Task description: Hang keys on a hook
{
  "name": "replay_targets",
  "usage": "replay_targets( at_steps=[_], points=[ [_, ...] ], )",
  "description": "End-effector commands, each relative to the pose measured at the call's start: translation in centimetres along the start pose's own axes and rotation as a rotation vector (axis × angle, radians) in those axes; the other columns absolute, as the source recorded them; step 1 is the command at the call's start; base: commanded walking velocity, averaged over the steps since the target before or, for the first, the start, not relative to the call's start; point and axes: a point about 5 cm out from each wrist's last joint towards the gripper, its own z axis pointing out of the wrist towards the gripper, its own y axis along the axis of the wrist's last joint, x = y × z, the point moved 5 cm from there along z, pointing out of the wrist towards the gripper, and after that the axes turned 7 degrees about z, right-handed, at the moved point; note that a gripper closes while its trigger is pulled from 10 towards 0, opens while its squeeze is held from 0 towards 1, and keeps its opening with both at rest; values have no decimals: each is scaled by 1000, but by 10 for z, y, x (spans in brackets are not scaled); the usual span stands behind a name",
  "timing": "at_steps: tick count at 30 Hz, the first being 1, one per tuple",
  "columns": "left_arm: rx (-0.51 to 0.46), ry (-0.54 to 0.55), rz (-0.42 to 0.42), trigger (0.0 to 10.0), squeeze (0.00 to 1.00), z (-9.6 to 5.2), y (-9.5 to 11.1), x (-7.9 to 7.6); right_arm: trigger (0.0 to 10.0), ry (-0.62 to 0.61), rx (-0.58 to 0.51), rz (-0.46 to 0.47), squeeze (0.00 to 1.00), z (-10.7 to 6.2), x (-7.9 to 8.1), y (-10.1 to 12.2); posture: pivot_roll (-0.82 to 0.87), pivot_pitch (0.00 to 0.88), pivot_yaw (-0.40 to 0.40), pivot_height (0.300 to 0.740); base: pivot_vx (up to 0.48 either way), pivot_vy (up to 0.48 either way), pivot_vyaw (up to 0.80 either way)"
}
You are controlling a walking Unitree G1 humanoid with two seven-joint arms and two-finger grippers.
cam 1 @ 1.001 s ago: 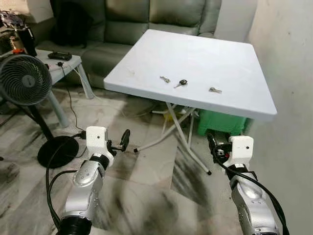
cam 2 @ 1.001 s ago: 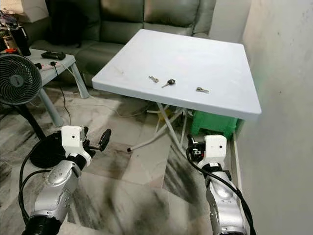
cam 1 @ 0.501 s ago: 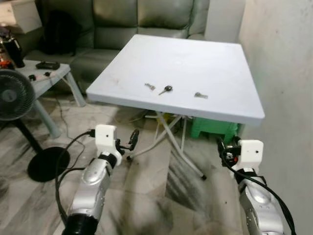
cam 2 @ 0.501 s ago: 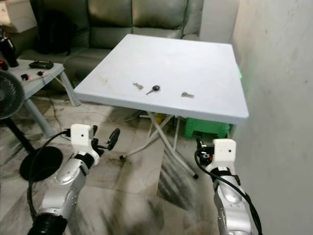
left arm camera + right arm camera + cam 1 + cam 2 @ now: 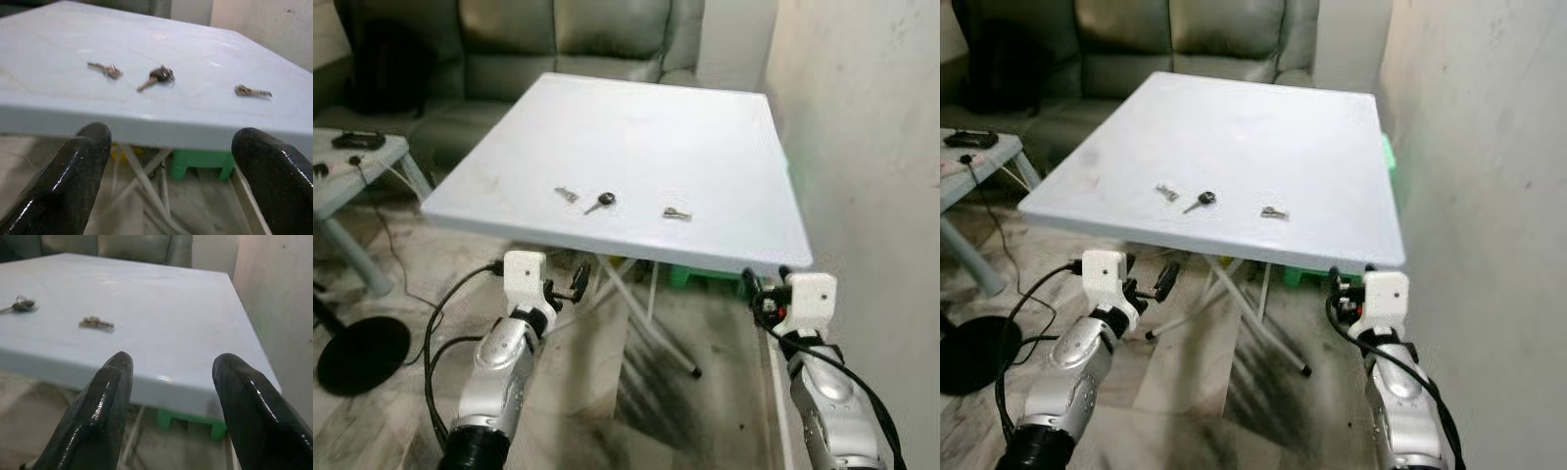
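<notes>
Here three keys (image 5: 599, 203) lie on the white table (image 5: 705, 147), both pincers apart.

Three keys (image 5: 599, 203) in a row on the table (image 5: 705, 137) near its front edge, sofa (image 5: 558, 39) behind the table.

My three keys (image 5: 600, 203) near the front edge of the table (image 5: 705, 127) are too small to tell rings or teeth; they're soft and blurred in my left wrist view. The green crate (image 5: 690, 278) is mostly hidden under the table's front edge. Side table (image 5: 342, 166) and black fan base (image 5: 357, 354) are cut off at the left edge. My right gripper (image 5: 762, 291) fingers are mostly hidden behind the wrist block from the head views.
</notes>
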Motion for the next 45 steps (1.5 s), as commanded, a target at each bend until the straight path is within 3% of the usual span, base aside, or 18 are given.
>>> replay_targets(
  at_steps=[1, 19, 45],
  points=[
    [8, 32, 13, 10000, 0, -2, 0, 12, 10000, 26, -5, 9, 0, 2, 11, 0, -27, 47, -17, 740, 0, 476, 0],
    [5, 37, 20, 10000, 0, -3, 1, 12, 10000, 30, -2, 11, 0, 1, 11, -1, -27, 45, -20, 740, 0, 426, 0],
    [-5, 31, 17, 10000, 0, -3, 1, 10, 10000, 46, 6, 7, 0, 2, 13, -2, -21, 39, -25, 740, 384, 0, 0]
  ],
)
